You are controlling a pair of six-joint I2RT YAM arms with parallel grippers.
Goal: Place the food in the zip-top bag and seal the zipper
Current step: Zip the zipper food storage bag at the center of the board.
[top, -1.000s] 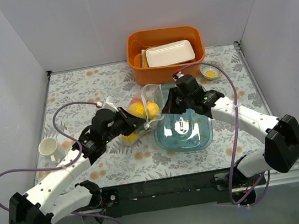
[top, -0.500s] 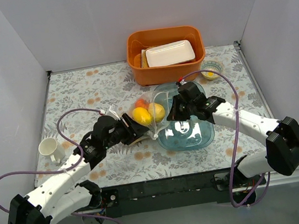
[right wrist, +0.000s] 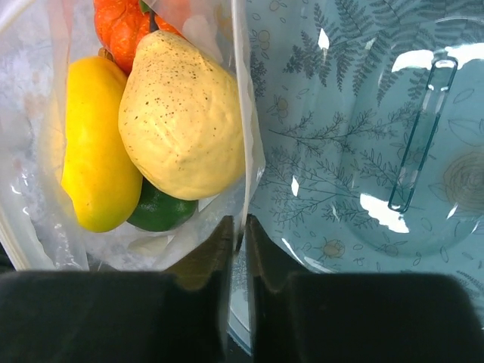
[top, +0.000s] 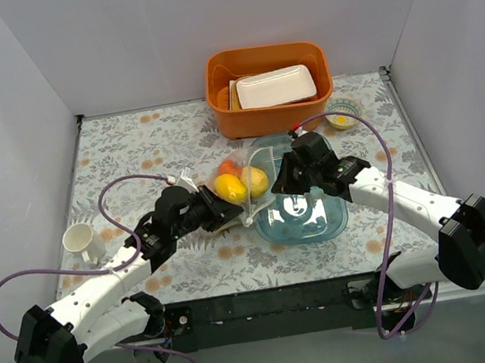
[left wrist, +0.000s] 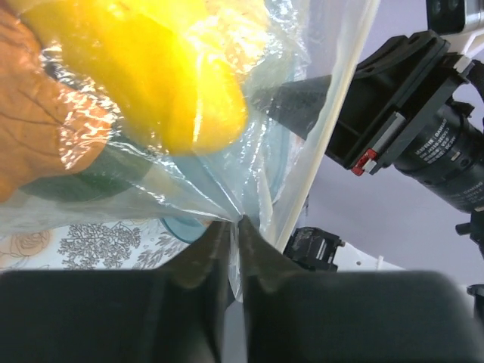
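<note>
The zip-top bag (top: 240,175) lies between my two grippers, partly over the blue dish (top: 320,217). Inside it is food: a speckled yellow pear (right wrist: 181,113), a yellow fruit (right wrist: 91,151), a green piece (right wrist: 159,208) and an orange pumpkin (right wrist: 125,26). My left gripper (top: 229,215) is shut on the bag's clear film (left wrist: 236,223), with a yellow fruit (left wrist: 181,76) just above its jaws. My right gripper (top: 277,186) is shut on the bag's edge, where the whitish zipper (right wrist: 239,113) runs down into its jaws (right wrist: 238,223). The zipper (left wrist: 329,128) also shows in the left wrist view.
An orange bin (top: 226,116) holding a white tray (top: 275,86) stands at the back. A small bowl (top: 339,116) sits to its right. A white mug (top: 79,240) stands at the left beside my left arm. Grey walls enclose the table.
The bag, held upright a second ago, has sunk lower and leans toward the dish. My left gripper moved a little lower with the bag.
</note>
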